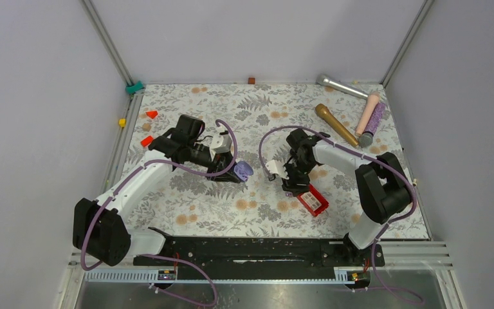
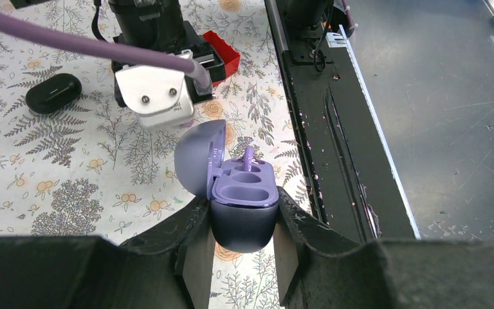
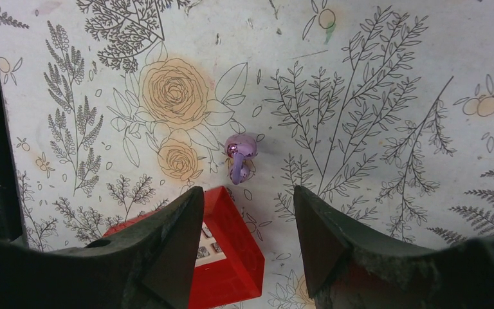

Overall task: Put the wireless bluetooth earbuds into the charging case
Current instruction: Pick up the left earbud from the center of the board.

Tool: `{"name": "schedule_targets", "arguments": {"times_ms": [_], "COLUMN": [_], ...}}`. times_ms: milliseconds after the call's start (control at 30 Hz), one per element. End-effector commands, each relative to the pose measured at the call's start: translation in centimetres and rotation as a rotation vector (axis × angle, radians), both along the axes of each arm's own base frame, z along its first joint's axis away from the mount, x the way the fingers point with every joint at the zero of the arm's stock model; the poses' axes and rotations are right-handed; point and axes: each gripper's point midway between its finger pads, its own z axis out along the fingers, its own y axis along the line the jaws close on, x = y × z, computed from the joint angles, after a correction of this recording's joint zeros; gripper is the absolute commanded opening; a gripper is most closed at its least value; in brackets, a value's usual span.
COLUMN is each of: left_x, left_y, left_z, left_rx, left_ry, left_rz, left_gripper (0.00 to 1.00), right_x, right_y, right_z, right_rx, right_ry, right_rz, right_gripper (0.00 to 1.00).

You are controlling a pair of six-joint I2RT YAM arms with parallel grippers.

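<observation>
A loose pale purple earbud (image 3: 240,151) lies on the flowered tablecloth (image 3: 373,77), its round head away from the right gripper (image 3: 247,193) and its short stem towards it. It sits just beyond the fingertips, on the line of the gap between them. That gripper's jaws stand apart with nothing in them. A red box (image 3: 231,257) lies just beside the bud, partly under the left-hand finger in the right wrist view. The second purple earbud (image 2: 249,158) is seated in the far slot of the purple charging case (image 2: 244,187), stem up, and the near slot is bare. The case's domed lid (image 2: 196,158) is swung open to the side. The left gripper (image 2: 243,211) is clamped on the case's dark lower shell and holds it above the cloth near the table's middle. Only the left wrist view shows the slots, as well as a closed black oval case (image 2: 53,93) lying on the cloth beyond the right arm's wrist. The top view alone takes in the far corner, where a silver microphone (image 1: 341,85), a gold one (image 1: 336,124) and a pink one (image 1: 368,111) lie well apart from both arms, and small red blocks (image 1: 146,140) sit near the left edge.
</observation>
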Motion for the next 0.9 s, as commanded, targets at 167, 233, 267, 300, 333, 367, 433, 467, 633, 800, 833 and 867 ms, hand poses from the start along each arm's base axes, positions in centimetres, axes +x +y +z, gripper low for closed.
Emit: {"name": "schedule_targets", "arguments": {"times_ms": [167,233,267,300,333,367,433,467,633,800,833,867], "left_x": [-0.1,-0.1,-0.1,-0.2,-0.1,-0.1,-0.1,-0.1,-0.2,-0.1,-0.2,-0.1], "left_y": [-0.3,-0.3,-0.3,-0.3,-0.3,-0.3,-0.3,-0.3,-0.3,-0.3,-0.3,-0.3], "left_z": [2.5,2.5,2.5,2.5,2.6,2.5,2.6,2.6,2.6,2.5,2.6,2.6], "left_rx": [-0.073,-0.073,-0.073,-0.073,-0.073,-0.073,-0.073,-0.073,-0.073,-0.072,-0.072,-0.073], "left_ry": [-0.086,-0.087,-0.086,-0.087,-0.087,-0.087,-0.088,-0.086,-0.089,-0.088,-0.088,-0.089], "left_rz": [-0.038,-0.038,-0.038,-0.038,-0.038,-0.038,-0.037,-0.037,-0.038,-0.037,-0.037,-0.037], "left_gripper": [0.00,0.00,0.00,0.00,0.00,0.00,0.00,0.00,0.00,0.00,0.00,0.00], "right_x": [0.0,-0.1,-0.2,-0.2,-0.2,-0.3,-0.3,-0.3,-0.4,-0.5,-0.5,-0.5], "right_y": [0.1,0.3,0.4,0.5,0.7,0.8,0.9,0.9,0.9,1.0,1.0,1.0], "right_z": [-0.6,-0.5,-0.5,-0.4,-0.4,-0.4,-0.4,-0.4,-0.5,-0.7,-0.8,-0.8], "right_rx": [-0.062,-0.059,-0.060,-0.058,-0.056,-0.054,-0.053,-0.054,-0.067,-0.077,-0.081,-0.083], "right_ry": [-0.006,-0.005,-0.003,-0.002,-0.001,0.000,0.003,0.004,0.007,0.003,0.003,0.004], "right_rz": [0.011,0.016,0.019,0.020,0.022,0.021,0.022,0.020,0.026,0.033,0.034,0.034], "right_gripper": [0.57,0.57,0.56,0.56,0.55,0.54,0.53,0.52,0.48,0.45,0.45,0.44]}}
